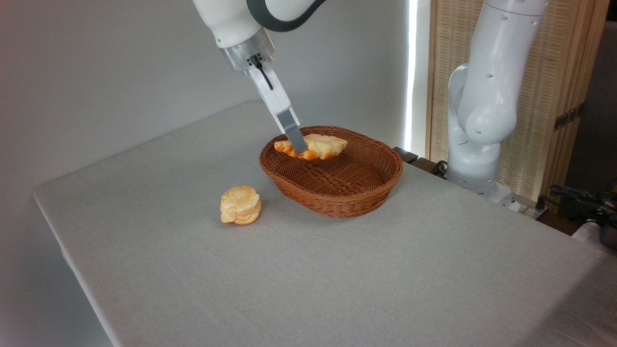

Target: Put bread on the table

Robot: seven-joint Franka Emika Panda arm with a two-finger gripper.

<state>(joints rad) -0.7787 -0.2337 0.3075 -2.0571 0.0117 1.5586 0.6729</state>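
Bun (241,206) on table (337,279); bread (318,145) between fingers (296,136) (over basket (332,193)).

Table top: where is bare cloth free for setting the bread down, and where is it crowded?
Free: the wide near stretch of the table in front of the basket, and the far-left strip behind the round bun. Crowded: the gap between bun and basket, and around the gripper holding the bread.

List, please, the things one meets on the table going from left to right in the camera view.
Round bread roll on the table → brown wicker basket, above which the gripper holds the bread → white robot base.
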